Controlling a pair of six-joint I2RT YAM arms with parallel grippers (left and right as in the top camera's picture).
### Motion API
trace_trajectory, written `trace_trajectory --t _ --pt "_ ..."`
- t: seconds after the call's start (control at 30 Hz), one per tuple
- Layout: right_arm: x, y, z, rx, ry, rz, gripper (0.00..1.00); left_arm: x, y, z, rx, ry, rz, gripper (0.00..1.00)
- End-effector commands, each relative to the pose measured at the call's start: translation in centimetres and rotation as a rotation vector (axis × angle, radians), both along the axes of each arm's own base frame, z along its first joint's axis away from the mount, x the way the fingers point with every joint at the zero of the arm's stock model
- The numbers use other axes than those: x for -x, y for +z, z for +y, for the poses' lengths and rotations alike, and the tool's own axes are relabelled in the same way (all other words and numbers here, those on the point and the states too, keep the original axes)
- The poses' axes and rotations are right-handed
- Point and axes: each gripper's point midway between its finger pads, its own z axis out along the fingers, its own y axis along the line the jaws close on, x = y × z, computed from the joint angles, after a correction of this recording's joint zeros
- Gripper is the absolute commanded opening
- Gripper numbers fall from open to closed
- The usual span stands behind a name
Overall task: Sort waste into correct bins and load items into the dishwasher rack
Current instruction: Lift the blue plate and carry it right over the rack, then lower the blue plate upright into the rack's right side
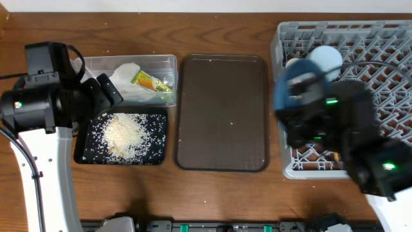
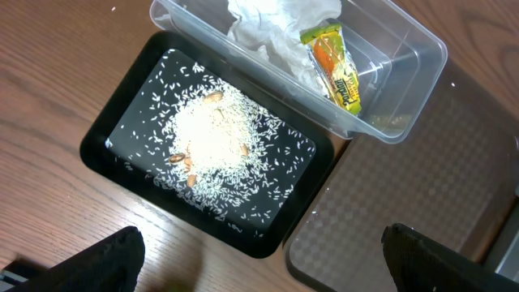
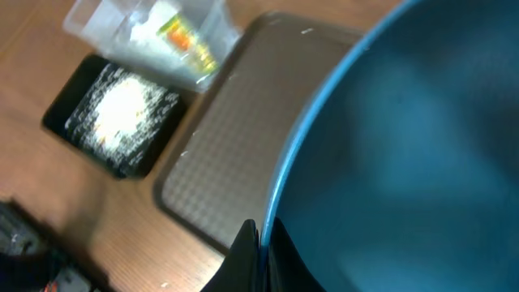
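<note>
**Stand the blue plate up in the rack.**

Your right gripper [image 3: 258, 247] pinches the rim of the big blue plate [image 3: 405, 162], held over the left edge of the grey dishwasher rack [image 1: 386, 45]. Tip the plate on its edge, then slide it slowly between the pegs, clear of the light-blue bowl [image 1: 325, 57]. Let go only when it stands. Your left gripper [image 2: 268, 264] is spread wide and holds nothing, above the black tray [image 2: 101, 150] of rice [image 2: 215, 138]. The snack wrapper [image 2: 332, 65] has printing, but it is too small to read.

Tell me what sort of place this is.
Probably a dish-clearing station set up on a wooden table: a grey dishwasher rack, a brown serving tray, and a black tray of rice beside a clear tub.
</note>
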Motion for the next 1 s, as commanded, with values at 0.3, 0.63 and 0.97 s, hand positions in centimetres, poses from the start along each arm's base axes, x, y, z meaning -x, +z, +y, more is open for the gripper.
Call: trace_trajectory --t 0.3,0.63,0.97 --pt "-1.2 4.3 -6.4 -0.497 0.121 -0.079 0.01 0.0 -0.1 0.4 -0.015 0.005 0.01 0.96" --pt "-4.7 3.2 -10.4 -0.749 0.093 -0.056 0.01 0.0 -0.1 0.4 -0.015 0.005 0.01 0.96" --pt "-6.0 0.4 -14.6 -0.774 -0.044 -0.023 0.01 0.0 -0.1 0.4 -0.015 0.005 0.01 0.96"
